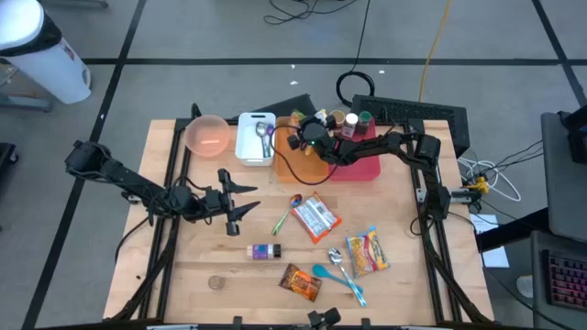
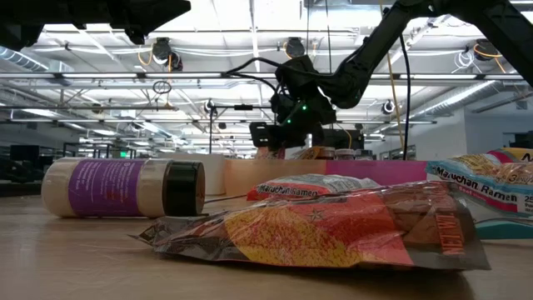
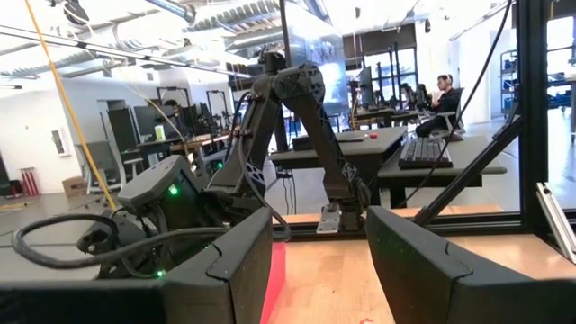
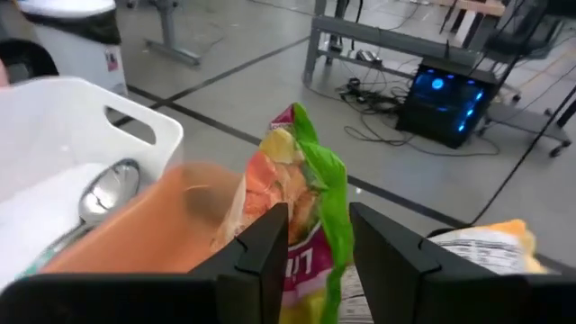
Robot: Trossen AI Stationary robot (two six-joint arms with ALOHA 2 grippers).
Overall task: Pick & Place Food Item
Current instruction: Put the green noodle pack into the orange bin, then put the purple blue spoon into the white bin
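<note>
The wooden table (image 1: pixel 197 275) fills the high view, and only that view lays out the whole scene. The left arm (image 1: pixel 119 174) reaches in from the left edge; its left gripper (image 1: pixel 246 202) hangs above bare wood, fingers apart and holding nothing. The left wrist view confirms the gap between its fingers (image 3: pixel 236 270) and, beyond them, shows the right arm (image 3: pixel 297 117) and a seated person (image 3: pixel 441 94) at a desk far back in the room.

The right arm stretches from the right edge to the far row of containers: a red bin (image 1: pixel 362 168), an orange bin (image 1: pixel 307 165), a white bin (image 1: pixel 249 147) with a metal spoon (image 1: pixel 263 133) in it, and a pink bowl (image 1: pixel 207 136). From above, the right gripper (image 1: pixel 305 137) sits over the orange bin, but whether it holds anything is hidden there.

The right wrist view supplies that: a snack bag (image 4: pixel 292 202), orange, red and green, stands beyond the parted fingers (image 4: pixel 261 261), not pinched by them, in the orange bin, with the white bin and spoon beside it.

The low view alone shows the near items up close: a crumpled chip bag (image 2: pixel 333 233), ramen packets (image 2: pixel 312 187), and a jar (image 2: pixel 125 189) with a purple label lying on its side. A teal spoon (image 1: pixel 335 277) appears only from above.
</note>
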